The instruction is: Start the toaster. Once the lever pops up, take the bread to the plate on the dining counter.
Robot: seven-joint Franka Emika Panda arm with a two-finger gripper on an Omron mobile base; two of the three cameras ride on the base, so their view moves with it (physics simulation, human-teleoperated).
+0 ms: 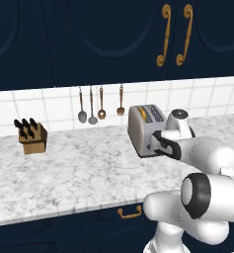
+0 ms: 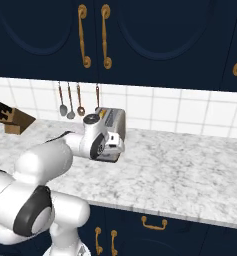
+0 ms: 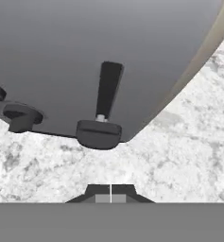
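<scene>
Toaster (image 1: pixel 140 129), silver-grey and boxy, stands on a white-grey marble worktop (image 1: pixel 74 173) below a white tiled wall, with the robot's gripper (image 3: pixel 110 193) drawn up close to its near end face. In the hand view the two dark fingertips meet with no gap between them, pressed together on nothing, and a strip of marble shows between them and the appliance. On that end face the lever (image 3: pixel 99 133) sits at the bottom of its dark vertical slot, its flat black handle close to the toaster's lower edge, and a small dark dial (image 3: pixel 21 116) sits beside it. From the left base view a golden-brown strip, apparently the bread (image 1: pixel 143 114), shows in one of the top slots. Along the wall behind hang four utensils (image 1: pixel 92 106) with copper-toned handles, and a wooden knife block (image 1: pixel 32 137) stands well apart from the toaster, further along the worktop. Navy cabinets (image 2: pixel 140 40) with gold handles run above.
</scene>
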